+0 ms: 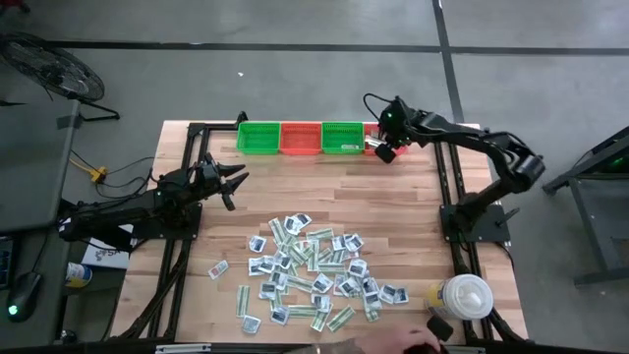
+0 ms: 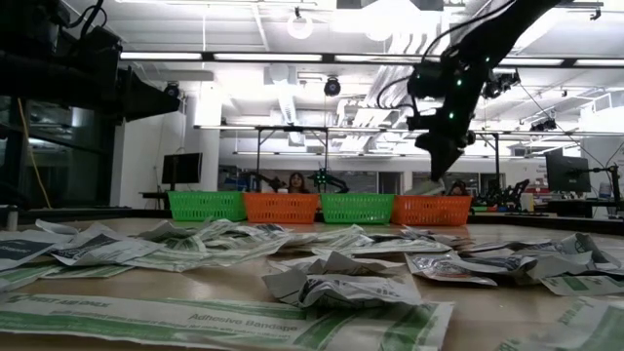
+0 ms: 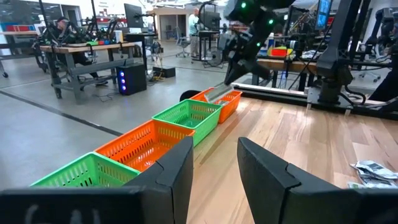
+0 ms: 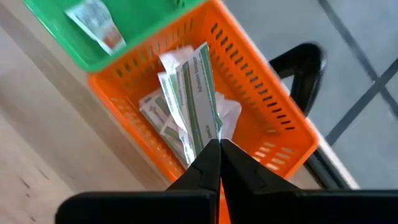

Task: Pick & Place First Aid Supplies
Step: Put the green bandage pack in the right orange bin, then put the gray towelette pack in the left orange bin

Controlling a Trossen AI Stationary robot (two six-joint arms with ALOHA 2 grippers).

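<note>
Left gripper [image 1: 234, 183] is waiting over bare wood at the table's left side, its dark fingers [image 3: 177, 171] standing apart with nothing between them, the row of baskets ahead of it. Between the two arms the loose pile of small flat white-and-grey and pale-green first aid packets [image 1: 313, 270] is lying on the wooden table [image 1: 413, 211], well apart from either tool; too many and too overlapped to count, roughly several dozen. Along the far edge four small slotted plastic baskets are sitting side by side: green [image 1: 257, 138], orange [image 1: 300, 139], green [image 1: 342, 138], and the rightmost orange basket [image 4: 261, 112]. Right gripper [image 4: 219, 149] is hanging directly above that last basket, clenched tight on the end of a narrow pale-green adhesive-bandage strip [image 4: 200, 93], which is dangling into the basket over a few packets already inside; one more packet is showing in the neighbouring green basket. Judgement: the step is the drop. Doing it well probably means staying centred over the opening, lowering slightly so the strip clears the rim, then opening fully before lifting away.
</note>
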